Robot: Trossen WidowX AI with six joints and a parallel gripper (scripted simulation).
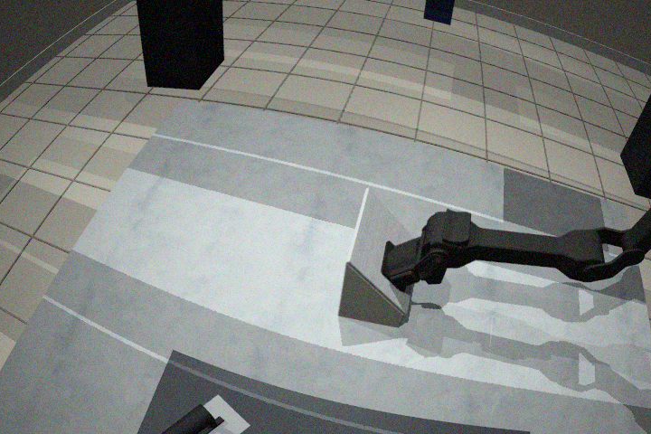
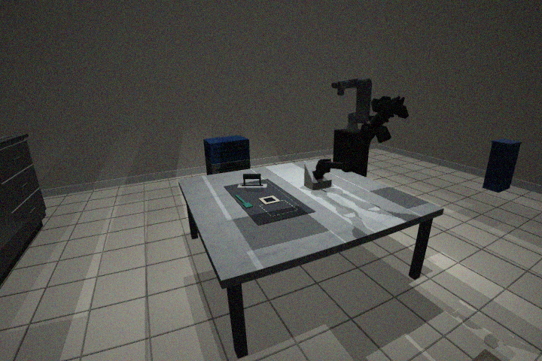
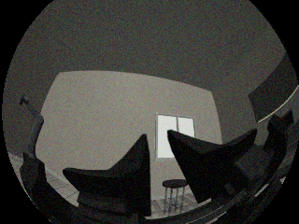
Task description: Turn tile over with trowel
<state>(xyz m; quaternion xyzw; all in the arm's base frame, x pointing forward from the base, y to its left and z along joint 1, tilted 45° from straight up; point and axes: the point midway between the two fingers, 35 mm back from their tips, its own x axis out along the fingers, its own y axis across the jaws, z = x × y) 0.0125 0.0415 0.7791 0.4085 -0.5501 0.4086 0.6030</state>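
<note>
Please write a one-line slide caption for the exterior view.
Green trowel and cream square tile with dark centre lie on a dark rectangular mat, dashed outline beside the tile.

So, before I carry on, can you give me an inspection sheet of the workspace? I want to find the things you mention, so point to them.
Surface: table (image 1: 265, 245) (image 2: 220, 255) crossed by light bands and shadows; dark mat (image 1: 296, 409) (image 2: 233, 189) on it.
Job's things: green trowel (image 2: 245, 203) lying on the mat; pale tile (image 2: 263, 200) with a dark centre upward, beside the dashed outline (image 2: 297, 208), not turned into it.
Clutter: black-handled block (image 1: 231, 415) (image 2: 251, 175) at the mat's edge.
Gripper: jaws (image 2: 403, 106) slightly apart, holding nothing, raised away from the mat; arm mounted on a grey bracket (image 1: 370, 301) (image 2: 312, 183).
Cables: nothing seen.
Surroundings: second arm on a black pedestal (image 2: 349, 147); blue cabinets (image 2: 226, 144) (image 2: 500, 165); stool (image 3: 175, 183) and window (image 3: 167, 135).
</note>
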